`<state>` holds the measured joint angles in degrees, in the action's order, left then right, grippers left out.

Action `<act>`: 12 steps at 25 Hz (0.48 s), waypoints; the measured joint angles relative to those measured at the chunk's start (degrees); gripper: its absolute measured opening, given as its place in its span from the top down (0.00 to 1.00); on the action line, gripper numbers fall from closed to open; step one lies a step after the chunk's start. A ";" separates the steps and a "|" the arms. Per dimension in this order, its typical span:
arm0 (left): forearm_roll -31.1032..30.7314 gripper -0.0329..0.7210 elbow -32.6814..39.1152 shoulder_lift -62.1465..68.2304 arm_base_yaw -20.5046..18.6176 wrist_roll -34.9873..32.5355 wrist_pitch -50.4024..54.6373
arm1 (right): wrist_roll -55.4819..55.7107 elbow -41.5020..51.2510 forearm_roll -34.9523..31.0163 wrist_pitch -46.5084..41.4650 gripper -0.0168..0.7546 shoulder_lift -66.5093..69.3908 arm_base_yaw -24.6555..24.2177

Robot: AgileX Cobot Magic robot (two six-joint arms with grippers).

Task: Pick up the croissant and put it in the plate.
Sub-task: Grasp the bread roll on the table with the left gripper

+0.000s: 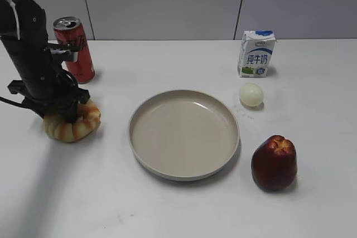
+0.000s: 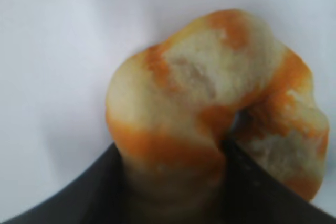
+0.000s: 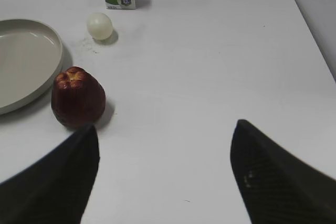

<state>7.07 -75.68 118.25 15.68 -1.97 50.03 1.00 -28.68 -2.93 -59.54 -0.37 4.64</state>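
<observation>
Left gripper pinches 1 side of the croissant, left of the plate; I fear that off-centre hold lets the roll twist free when lifted.

The left arm is matte black — chunky and blocky, a white cable along it; right fingers are dark, tapered blades.
</observation>
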 joint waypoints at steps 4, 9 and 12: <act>0.57 0.66 0.07 -0.73 0.00 0.00 0.25 | 0.00 0.00 0.00 0.00 0.22 0.00 0.00; 1.41 0.66 0.60 -5.38 0.21 -0.09 3.27 | 0.01 0.00 0.00 0.00 0.22 0.00 0.00; 2.96 0.66 0.60 -10.02 2.51 -2.90 5.00 | 0.01 0.00 0.00 0.00 0.22 0.00 0.00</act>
<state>10.04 -75.08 108.23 18.19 -4.87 55.03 1.01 -28.68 -2.93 -59.54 -0.37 4.64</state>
